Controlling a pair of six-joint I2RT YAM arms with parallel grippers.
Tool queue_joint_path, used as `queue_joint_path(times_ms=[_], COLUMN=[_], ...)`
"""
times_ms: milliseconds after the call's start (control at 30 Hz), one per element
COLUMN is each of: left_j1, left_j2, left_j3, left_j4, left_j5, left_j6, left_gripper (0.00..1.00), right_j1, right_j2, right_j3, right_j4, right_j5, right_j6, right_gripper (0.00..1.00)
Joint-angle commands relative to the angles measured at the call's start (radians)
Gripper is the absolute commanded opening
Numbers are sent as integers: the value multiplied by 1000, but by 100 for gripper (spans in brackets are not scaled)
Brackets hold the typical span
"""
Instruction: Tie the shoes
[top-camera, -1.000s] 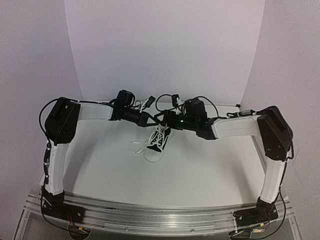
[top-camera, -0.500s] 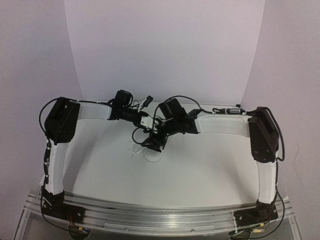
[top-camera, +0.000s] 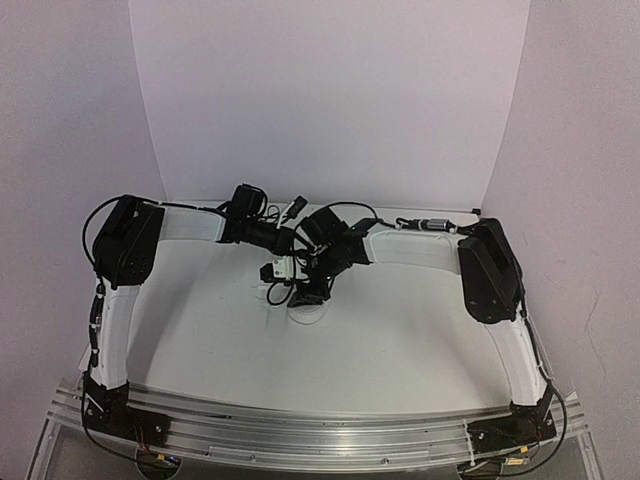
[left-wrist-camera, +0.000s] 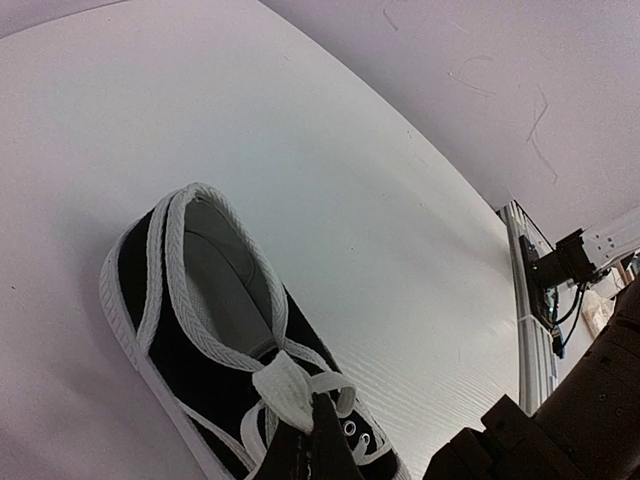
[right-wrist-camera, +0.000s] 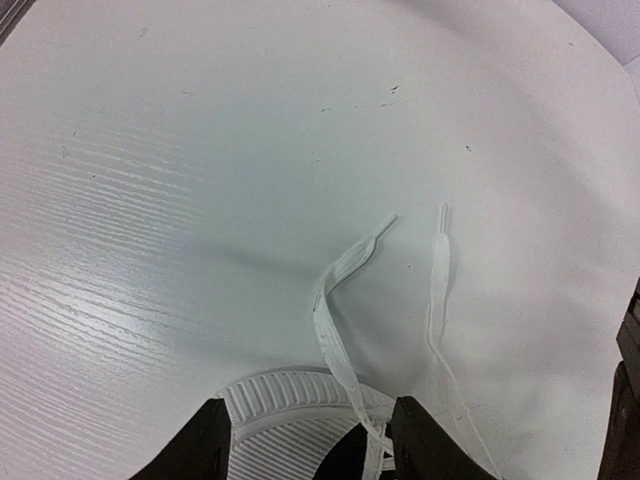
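Observation:
The black canvas shoe (left-wrist-camera: 190, 340) with white trim lies on the table; in the top view only its white toe cap (top-camera: 305, 312) shows under both grippers. My left gripper (left-wrist-camera: 313, 432) is shut, pinching a white lace loop (left-wrist-camera: 283, 385) above the eyelets; in the top view it (top-camera: 288, 274) sits over the shoe. My right gripper (right-wrist-camera: 318, 440) is open, its fingers straddling the ribbed white toe cap (right-wrist-camera: 285, 425); in the top view it (top-camera: 312, 292) covers the shoe's front. Two loose lace ends (right-wrist-camera: 350, 265) lie flat on the table to the left of the shoe.
The white table (top-camera: 400, 340) is backed by a white wall. The right arm's black body (left-wrist-camera: 570, 420) shows close beside the shoe in the left wrist view. A metal rail (top-camera: 300, 430) runs along the near edge.
My right arm has swung left and come down over the shoe's toe, hiding most of the shoe. My left gripper has barely moved, staying over the laces.

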Motion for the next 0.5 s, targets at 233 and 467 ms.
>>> queue_joint_path(times_ms=[233,467], left_j1=[4,4], left_j2=[8,9], left_j3=[16,17], left_j4=[30,30], left_j5=[17,20], left_j6=[24,30], left_gripper=[0,0], right_j1=[-10,-19], right_j2=[79,103], right_j3=[92,140], right_j4=[-43,-43], right_j5=[34,64], right_j6=[-12,10], right_gripper=[36,35])
